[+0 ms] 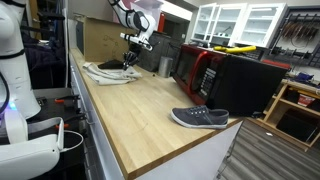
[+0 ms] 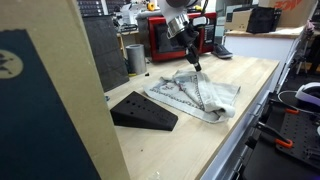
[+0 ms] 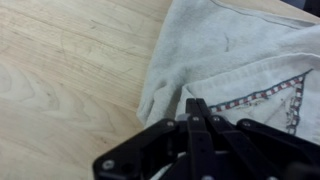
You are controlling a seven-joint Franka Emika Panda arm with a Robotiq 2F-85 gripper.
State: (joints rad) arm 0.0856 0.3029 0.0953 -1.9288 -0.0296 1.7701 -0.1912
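Pincer: the black two-fingered Robotiq gripper (image 3: 196,104) has its fingers pressed together with no gap showing. The tips sit at the cloth's edge. The wrist view does not show whether a thin fold is caught between them.

Thing in hand: an off-white woven cloth with a dark patterned border (image 2: 195,95).

Location: the cloth lies on the pale wooden countertop (image 1: 150,112), towards its far end, directly under the gripper and touching its tips in an exterior view (image 2: 196,67).

Done, as judged: the cloth rests in overlapping layers, with one flap turned over so that the border runs as a diagonal stripe. This suggests that handling is under way rather than barely begun.

Left, as judged: the layers do not line up, the outer edge is rumpled, and only the part at the gripper is lifted clear of the wood.

Appearance: the fabric is soft and limp. It shows creases and a thick rolled hem on the side facing bare wood in the wrist view. The weave looks slightly nubby.

Surroundings: a black wedge-shaped block (image 2: 142,111) lies near the cloth but apart from it. A grey slip-on shoe (image 1: 200,118) lies well apart at the counter's near end. A red microwave oven (image 2: 172,38) and a metal cup (image 2: 136,57) stand behind the cloth.
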